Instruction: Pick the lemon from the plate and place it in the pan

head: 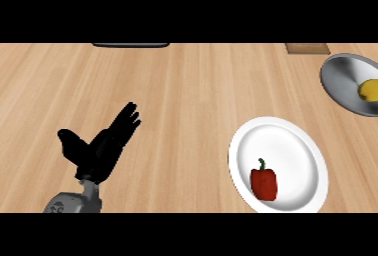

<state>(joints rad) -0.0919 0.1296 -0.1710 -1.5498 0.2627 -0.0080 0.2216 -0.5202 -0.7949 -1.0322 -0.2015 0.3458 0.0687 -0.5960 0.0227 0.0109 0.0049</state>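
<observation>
A yellow lemon [369,90] lies inside the grey pan [341,80] at the right edge, partly cut off by the frame. The white plate [291,132] sits at the lower right and holds a red bell pepper [264,183] with a green stem. My left hand [102,147] rests at the lower left, fingers straight and pointing up and to the right, thumb spread, holding nothing. It is well apart from the plate and the pan. My right hand does not show.
The wooden counter [184,90] stretches across the view. A dark flat object [131,45] lies along the top edge at the left of centre. A brown piece [307,48] shows at the top right near the pan.
</observation>
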